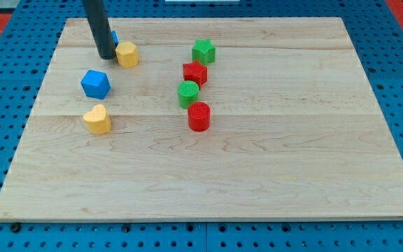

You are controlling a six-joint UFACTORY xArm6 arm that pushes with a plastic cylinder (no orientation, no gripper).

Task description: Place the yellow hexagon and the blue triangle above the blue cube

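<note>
My tip (106, 55), the tool here, is a bare rod that holds nothing and has nothing to open; it rests near the tabletop's (271, 182) top-left corner, touching or just beside the yellow hexagon (127, 54) on its left. A sliver of the blue triangle (114, 36) shows behind the rod. Both already lie above the blue cube (95, 84), toward the top edge, so I judge the tip is there for nudging them into a tidy pair.
</note>
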